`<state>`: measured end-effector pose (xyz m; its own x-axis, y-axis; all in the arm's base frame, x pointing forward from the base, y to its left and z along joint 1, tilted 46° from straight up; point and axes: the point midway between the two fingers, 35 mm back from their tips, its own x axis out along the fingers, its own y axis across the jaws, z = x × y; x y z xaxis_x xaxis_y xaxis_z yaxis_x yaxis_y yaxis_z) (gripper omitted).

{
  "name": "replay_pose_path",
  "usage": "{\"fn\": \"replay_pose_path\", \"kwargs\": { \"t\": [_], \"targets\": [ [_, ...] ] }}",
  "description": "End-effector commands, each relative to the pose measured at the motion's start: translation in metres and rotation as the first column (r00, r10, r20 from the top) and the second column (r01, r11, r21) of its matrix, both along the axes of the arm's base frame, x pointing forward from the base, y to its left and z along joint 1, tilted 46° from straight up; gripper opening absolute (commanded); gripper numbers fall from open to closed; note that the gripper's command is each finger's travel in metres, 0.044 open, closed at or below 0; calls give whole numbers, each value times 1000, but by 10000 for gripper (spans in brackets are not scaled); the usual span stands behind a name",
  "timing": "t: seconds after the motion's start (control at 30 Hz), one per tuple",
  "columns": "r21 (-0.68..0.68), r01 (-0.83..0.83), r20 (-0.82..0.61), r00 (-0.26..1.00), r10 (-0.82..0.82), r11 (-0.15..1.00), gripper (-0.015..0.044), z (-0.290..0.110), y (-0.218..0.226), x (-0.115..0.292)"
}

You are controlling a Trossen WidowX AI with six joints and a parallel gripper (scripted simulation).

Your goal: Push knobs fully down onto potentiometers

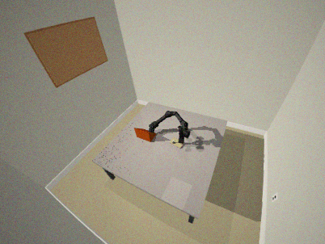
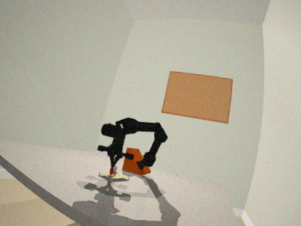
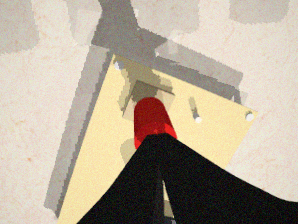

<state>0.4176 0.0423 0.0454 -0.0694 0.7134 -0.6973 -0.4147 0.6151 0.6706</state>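
Observation:
The pale yellow circuit board lies on the table, small in the top and exterior views (image 1: 176, 142) (image 2: 114, 175). A red knob (image 3: 153, 119) stands on its potentiometer near the board's far edge; it also shows as a red dot in the exterior view (image 2: 111, 170). My gripper (image 3: 157, 143) is shut, its black fingers together, with the tips right at the top of the red knob. A second small light part (image 3: 194, 111) stands to the right of the knob. The gripper's fingers hide the near half of the board.
The arm's orange base (image 1: 145, 134) stands on the table left of the board in the top view, but behind it to the right in the exterior view (image 2: 135, 162). Dark shadows of the arm fall across the table beyond the board.

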Motion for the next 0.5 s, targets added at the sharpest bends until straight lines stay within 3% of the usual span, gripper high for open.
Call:
{"fn": "replay_pose_path", "kwargs": {
  "t": [0.0,0.47],
  "targets": [
    [1,-21,1,1000,21,1000,0,-6,11,1],
    [1,-21,1,1000,21,1000,0,-2,6,1]
  ]
}}
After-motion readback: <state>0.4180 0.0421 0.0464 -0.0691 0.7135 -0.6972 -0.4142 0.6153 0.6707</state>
